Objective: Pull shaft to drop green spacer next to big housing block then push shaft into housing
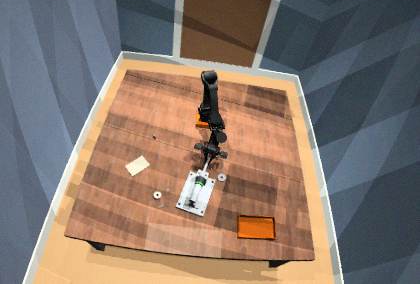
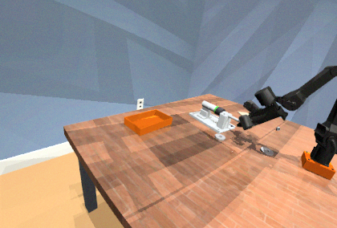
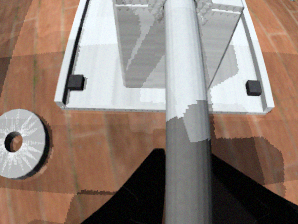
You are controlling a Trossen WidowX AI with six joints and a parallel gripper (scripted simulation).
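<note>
The shaft (image 1: 205, 167) (image 2: 233, 118) (image 3: 186, 75) is a pale rod running through a white upright block (image 2: 224, 121) (image 3: 142, 55) on the white base plate (image 1: 208, 194) (image 2: 208, 124) (image 3: 100, 96). My gripper (image 1: 207, 161) (image 2: 241, 121) (image 3: 178, 158) is shut on the shaft, outside the near end of the plate. The green spacer (image 1: 199, 183) (image 2: 217, 108) shows as a bright ring in line with the shaft, between a white cylinder (image 2: 209, 105) and a black section (image 2: 220, 111). It is up off the plate. Its exact gaps are too small to tell, and the wrist view does not show it.
A grey washer (image 1: 219, 178) (image 2: 220, 138) (image 3: 32, 145) lies beside the plate's near end. A grey disc (image 2: 267, 151) lies nearer the arm base. An orange tray (image 1: 256, 227) (image 2: 148, 122), a cream card (image 1: 137, 165) and a white ring (image 1: 155, 196) also lie on the table.
</note>
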